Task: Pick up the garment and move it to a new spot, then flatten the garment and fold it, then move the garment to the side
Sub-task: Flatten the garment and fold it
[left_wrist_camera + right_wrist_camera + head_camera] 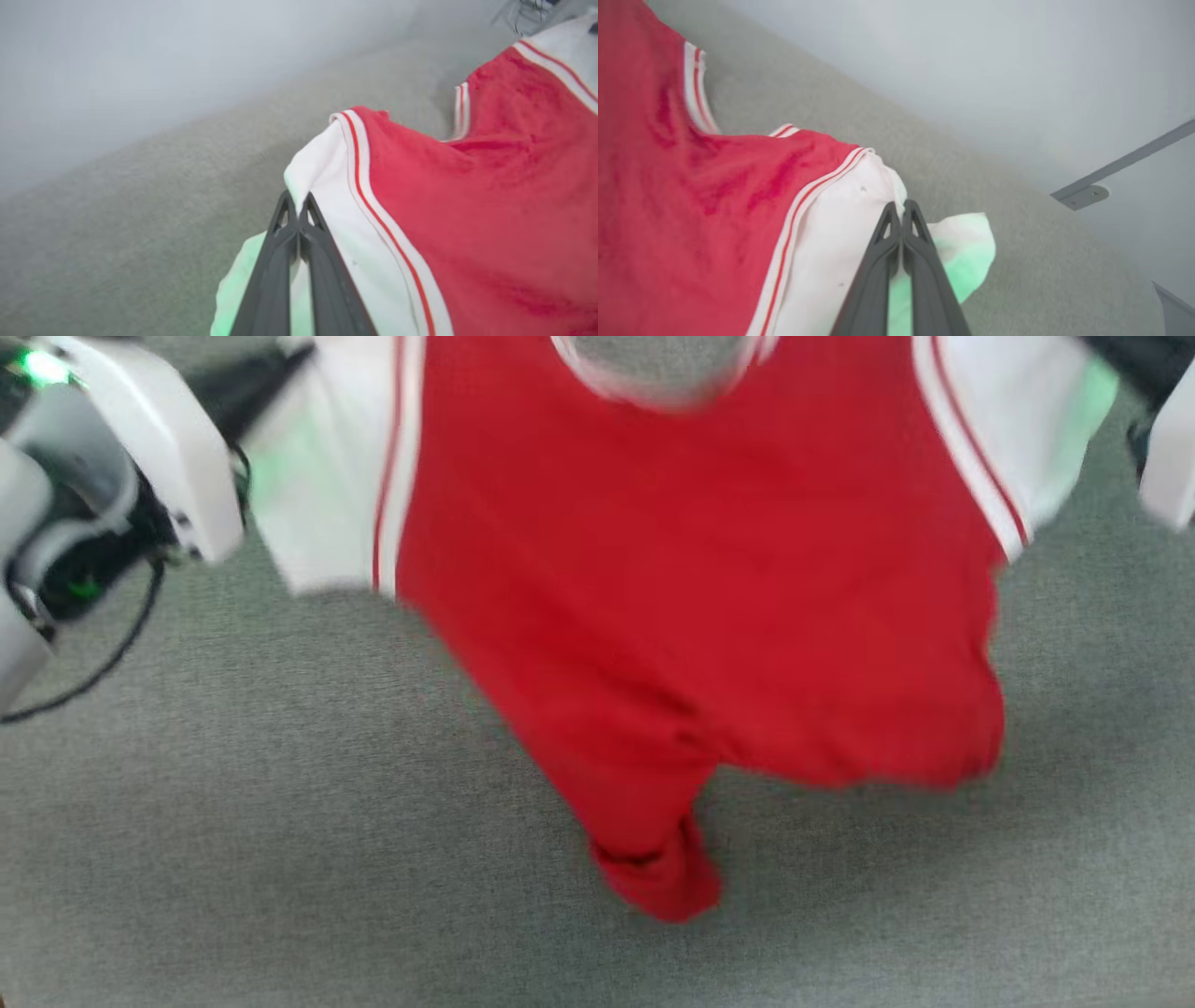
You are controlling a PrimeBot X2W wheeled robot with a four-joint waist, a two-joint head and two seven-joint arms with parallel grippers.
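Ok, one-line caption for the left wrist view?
Left gripper shut on the white sleeve of the red shirt, grey surface behind.

Blurred garment (709,616), top past the edge

The light is bright, soft and even, with no hard glare. Motion blur smears the head view: the garment (709,579) has ghosted edges, worst at the neckline at top centre and along the hem. A faint, diffuse shadow lies on the grey surface (280,859) under that hem, right of centre. A green light (42,366) at the upper left tints the white sleeves near both upper corners. In the wrist views a green cast falls on white cloth beside the left pincer (297,198) and the right pincer (902,205), both fairly sharp. The wall (140,56) behind is pale, hazy and out of focus.
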